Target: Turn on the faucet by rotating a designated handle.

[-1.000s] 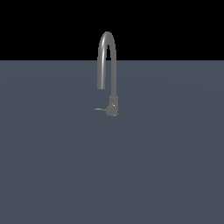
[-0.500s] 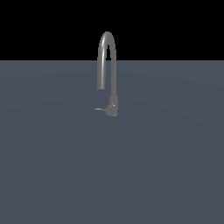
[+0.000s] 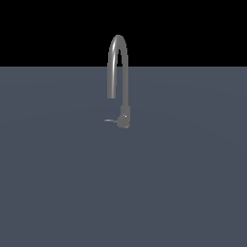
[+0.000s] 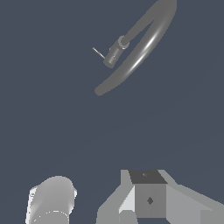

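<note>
The faucet (image 3: 126, 72) is a slim grey gooseneck standing on a flat slate-grey surface (image 3: 183, 183) near the middle of the exterior view. Its small knobby base (image 3: 124, 118) carries the handle (image 3: 110, 120), a thin short lever pointing toward the exterior view's left. The wrist view looks down on the faucet (image 4: 144, 43) from above, with the handle (image 4: 98, 52) sticking out of the base. Part of my gripper (image 4: 148, 194) shows as a grey block, well apart from the faucet and touching nothing. Its fingers are not clearly visible. The arm does not appear in the exterior view.
A white cylindrical part of the arm (image 4: 51, 204) shows beside the gripper body in the wrist view. The slate-grey surface spreads around the faucet on all sides, with black background above its far edge.
</note>
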You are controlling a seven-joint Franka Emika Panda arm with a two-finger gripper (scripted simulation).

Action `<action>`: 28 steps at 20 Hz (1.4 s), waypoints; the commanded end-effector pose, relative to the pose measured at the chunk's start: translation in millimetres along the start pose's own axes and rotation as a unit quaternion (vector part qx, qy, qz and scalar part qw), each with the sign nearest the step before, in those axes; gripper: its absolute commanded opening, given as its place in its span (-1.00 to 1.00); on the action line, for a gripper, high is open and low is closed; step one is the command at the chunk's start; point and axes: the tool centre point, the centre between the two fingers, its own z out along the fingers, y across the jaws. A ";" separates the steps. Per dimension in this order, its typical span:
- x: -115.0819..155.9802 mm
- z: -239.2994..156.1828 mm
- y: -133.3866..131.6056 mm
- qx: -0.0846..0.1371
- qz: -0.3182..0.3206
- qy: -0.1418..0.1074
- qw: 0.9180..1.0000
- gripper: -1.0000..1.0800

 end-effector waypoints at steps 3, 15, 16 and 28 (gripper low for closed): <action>26.0 15.1 -9.4 -0.065 -0.066 -0.004 0.996 -1.00; 78.1 55.0 -34.0 -0.206 -0.207 -0.013 0.956 -1.00; 81.5 58.3 -35.9 -0.215 -0.217 -0.014 0.952 -1.00; 116.3 96.0 -56.0 -0.319 -0.321 -0.019 0.891 -1.00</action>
